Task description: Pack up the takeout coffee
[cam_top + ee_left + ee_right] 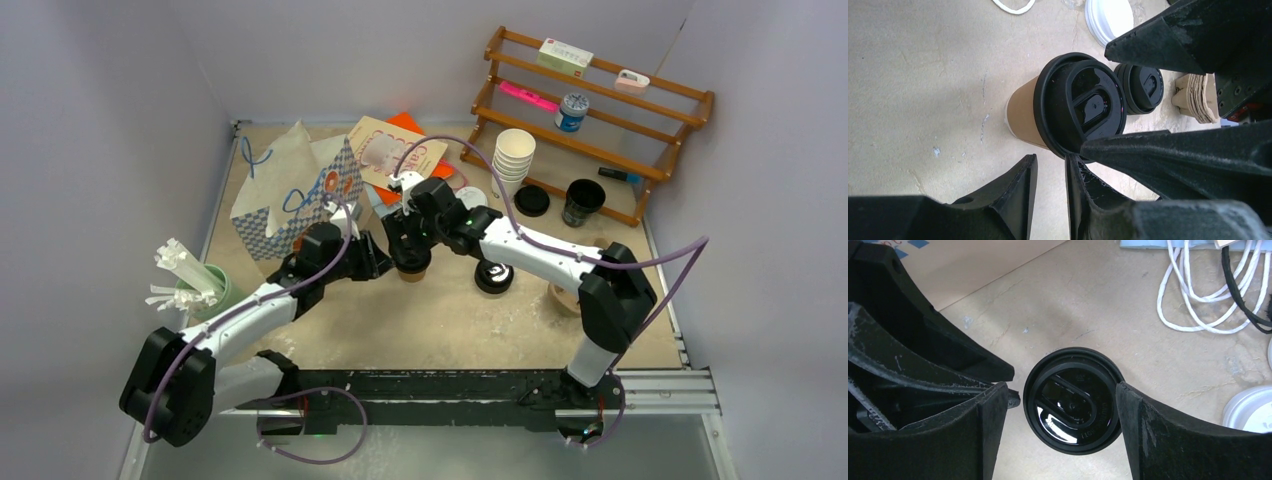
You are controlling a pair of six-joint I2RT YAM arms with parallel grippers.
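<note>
Table [400, 330] carries everything for now, so I call the packing barely begun. Nothing sits in the bag [290, 195] at the back left, and nothing in the carrier [1195, 97] off to the right. One coffee stands upright on the tabletop. The brown cup [1023, 112], black lid on, is mid-table, right under both wrists. A short stack of black lids lies just to its right, apart from it, with no finger on it. A white lid [1250, 410] shows at the edge of the right wrist view, and whether a cup sits under it I cannot tell. So the brown cup is lidded, and all the lifting and placing is left.

My right gripper [1063, 390] is the one on the job, its fingers [1148, 435] spread wide, one either side of the brown cup's lid. One pad is at the rim, maybe touching, and the other stands just clear. No squeeze yet, by my read. My left gripper [1051, 159] sits low beside the same cup, tips drawn nearly together with a thin gap, pinching nothing. The cup stands just beyond them.
</note>
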